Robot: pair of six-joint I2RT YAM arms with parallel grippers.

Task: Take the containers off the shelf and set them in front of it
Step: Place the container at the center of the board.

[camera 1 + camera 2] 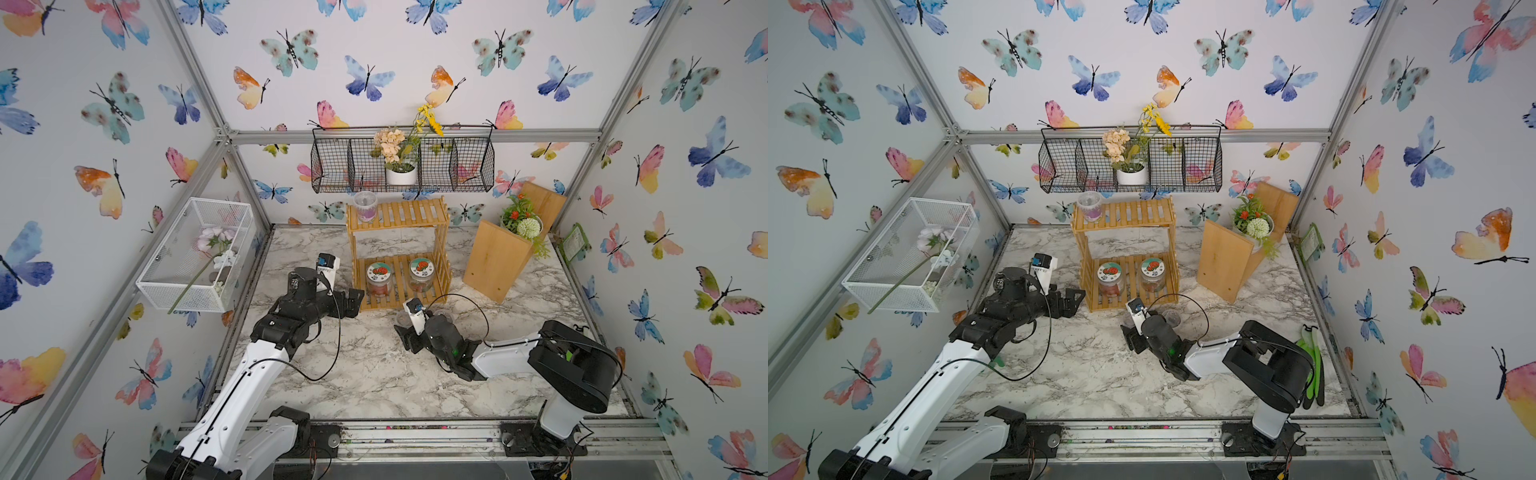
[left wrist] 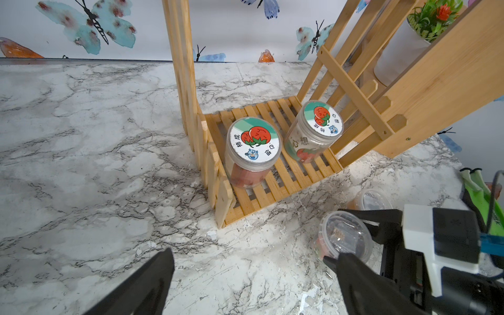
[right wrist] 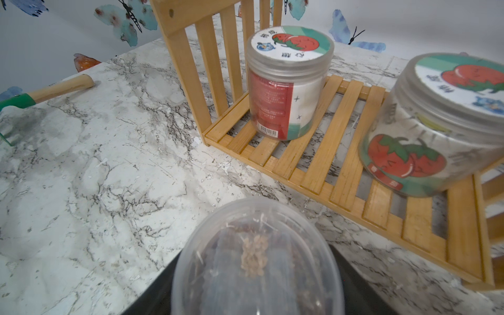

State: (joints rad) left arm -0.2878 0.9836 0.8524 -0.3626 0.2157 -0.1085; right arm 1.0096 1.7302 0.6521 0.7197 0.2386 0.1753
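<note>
The left gripper (image 2: 246,257) hangs wide open and empty beside the light bamboo slatted shelf (image 2: 289,177); the right gripper (image 2: 334,236) clasps a small clear plastic lidded cup (image 3: 253,259) before it.

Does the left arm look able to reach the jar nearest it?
Probably yes: the left gripper is open and empty by the open front of the shelf, nothing standing before the jar.

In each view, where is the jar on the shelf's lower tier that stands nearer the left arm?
Top view: the jar stands at the left of the lower tier of the shelf.
Top view: the same place.
Left wrist: it is the nearer jar, at the centre.
Right wrist: it is the farther jar, barcode showing.
Shared landmark: the second jar, tomatoes on its side, beside it.
</note>
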